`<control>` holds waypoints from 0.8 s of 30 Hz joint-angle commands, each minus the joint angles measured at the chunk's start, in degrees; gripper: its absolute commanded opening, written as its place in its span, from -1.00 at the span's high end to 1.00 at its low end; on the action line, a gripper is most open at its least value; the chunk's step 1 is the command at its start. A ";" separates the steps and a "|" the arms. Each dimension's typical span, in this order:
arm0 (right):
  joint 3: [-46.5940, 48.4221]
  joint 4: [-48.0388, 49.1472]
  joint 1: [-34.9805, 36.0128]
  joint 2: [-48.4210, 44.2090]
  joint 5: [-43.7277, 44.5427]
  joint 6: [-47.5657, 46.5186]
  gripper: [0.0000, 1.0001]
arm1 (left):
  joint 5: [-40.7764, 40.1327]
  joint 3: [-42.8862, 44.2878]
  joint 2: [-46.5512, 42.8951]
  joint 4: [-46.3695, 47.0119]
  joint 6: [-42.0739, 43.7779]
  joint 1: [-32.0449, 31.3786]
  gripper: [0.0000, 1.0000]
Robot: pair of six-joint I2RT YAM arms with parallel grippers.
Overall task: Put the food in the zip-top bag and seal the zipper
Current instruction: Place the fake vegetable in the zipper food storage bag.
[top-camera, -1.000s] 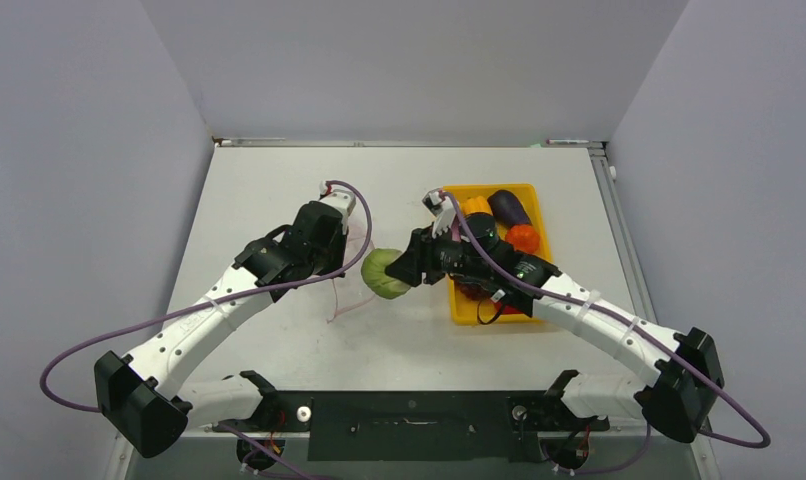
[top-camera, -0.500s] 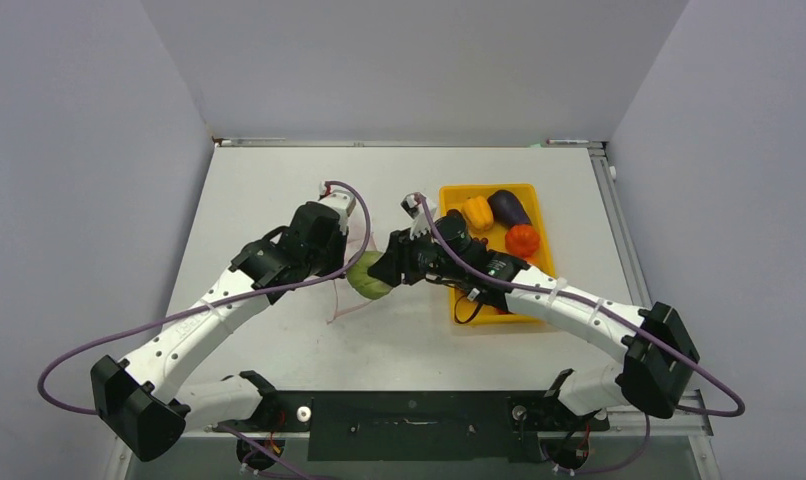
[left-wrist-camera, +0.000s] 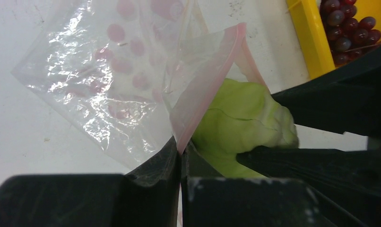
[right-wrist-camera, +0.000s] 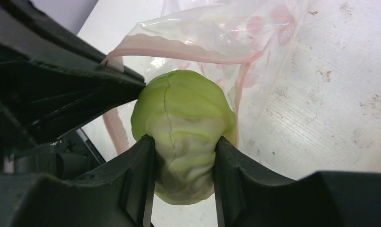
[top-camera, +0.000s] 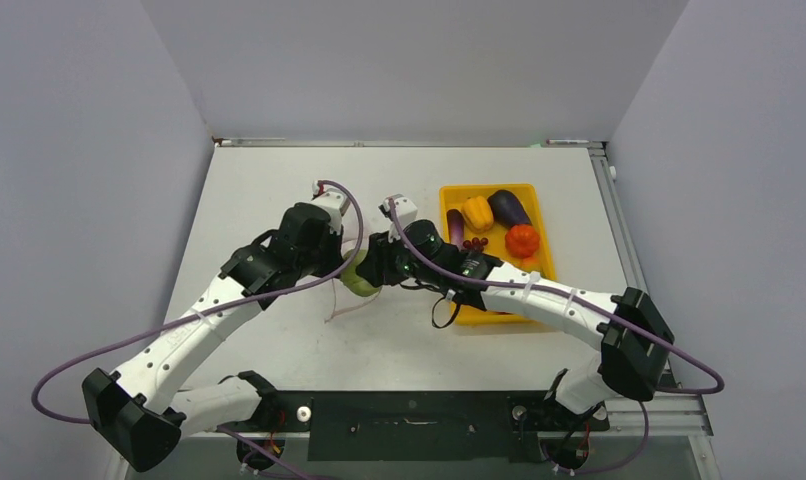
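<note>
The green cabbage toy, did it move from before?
Yes. The green cabbage went left, farther from the yellow tray, held in the right gripper.

You've got two arms w/ white link shells and black joint housings: left arm point(top-camera: 194, 320), right arm point(top-camera: 549, 297). Each has a chunky black shoulder block at the near end, e.g. the left one point(top-camera: 129, 425). A thin purple cable point(top-camera: 79, 352) loops along each arm, held by pale ties, w/ a small white block at each wrist. Black mounting plate point(top-camera: 409, 415) sits btwn the bases, carrying two round silver knobs. Left hand point(left-wrist-camera: 180, 151) and right hand point(right-wrist-camera: 185, 142) are matte black, flat-sided and angular; the left one's faces look grainy w/ pale scuffs.
</note>
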 commanded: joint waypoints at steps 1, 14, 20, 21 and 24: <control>4.64 1.98 1.90 2.58 9.68 -0.91 0.61 | 7.46 0.03 -2.75 5.88 -0.36 -0.41 1.00; 7.93 2.30 3.47 6.19 14.87 0.15 -0.19 | 8.73 -0.77 -5.82 7.85 -0.92 0.40 1.00; 6.31 3.06 3.46 0.41 14.17 -0.07 -0.68 | 2.45 -0.78 -7.01 7.08 -2.25 1.02 1.00; 6.16 2.99 3.51 2.11 13.97 -0.19 -0.70 | 1.98 -0.78 -7.09 7.00 -2.36 1.10 1.00; 5.92 2.86 3.38 0.38 12.61 -0.64 -0.73 | 1.15 -0.90 -7.40 6.98 -2.60 1.20 1.00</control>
